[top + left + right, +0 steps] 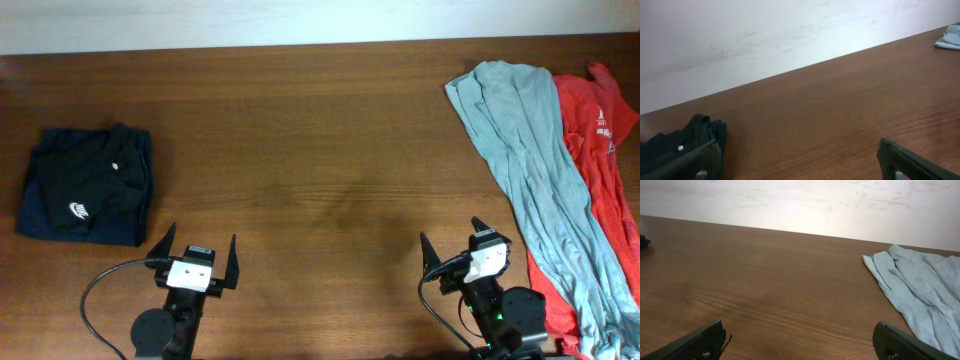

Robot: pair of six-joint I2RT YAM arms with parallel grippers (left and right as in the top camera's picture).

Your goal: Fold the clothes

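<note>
The left gripper (200, 242) and right gripper (452, 242) are gaping wide over the desk (320, 130); the unfolded blue-grey garment (530, 170) — stretching lengthwise toward the far edge (alongside a red garment (600, 150)) — is lying right of the right gripper, the nearer one.

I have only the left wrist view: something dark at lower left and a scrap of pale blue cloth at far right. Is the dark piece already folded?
Observer: Yes. From overhead, the black garment is a compact folded rectangle with its white logo facing up, on the left of the table.
Operator: And on the right?
Observer: That scrap is the corner of a long pale blue-grey garment, lying unfolded down the right side.
Operator: Anything else there?
Observer: A red garment, also unfolded, lies partly under the blue-grey one.
</note>
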